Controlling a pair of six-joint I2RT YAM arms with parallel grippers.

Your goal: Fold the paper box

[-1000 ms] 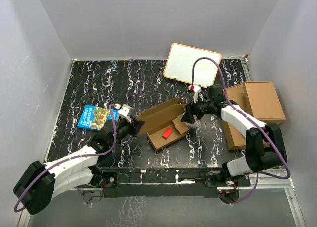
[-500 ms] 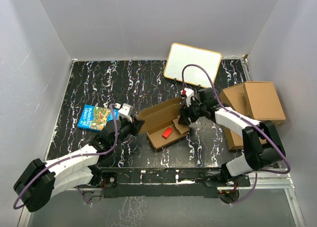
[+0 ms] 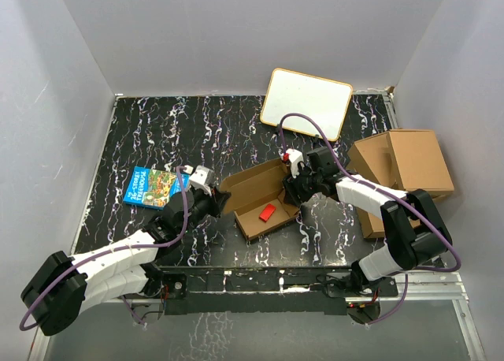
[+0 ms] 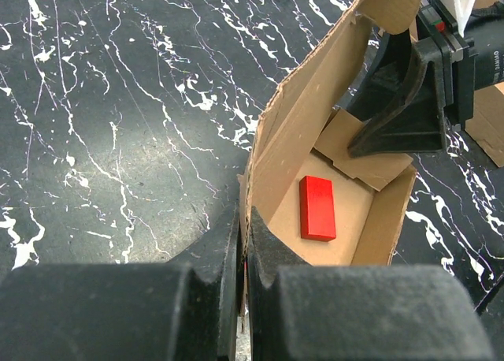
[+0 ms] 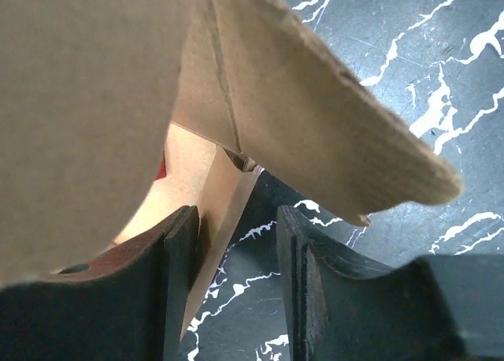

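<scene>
Paper box (image 3: 253,192) wall pinched tight in my left gripper (image 4: 242,247); right gripper (image 5: 235,247) straddles the opposite wall, jaws parted.

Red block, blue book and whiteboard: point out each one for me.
red block (image 4: 317,208), left wrist view, middle of its top face.
blue book (image 3: 151,186), top view, middle of its cover.
whiteboard (image 3: 307,101), top view, centre of its white face.
</scene>
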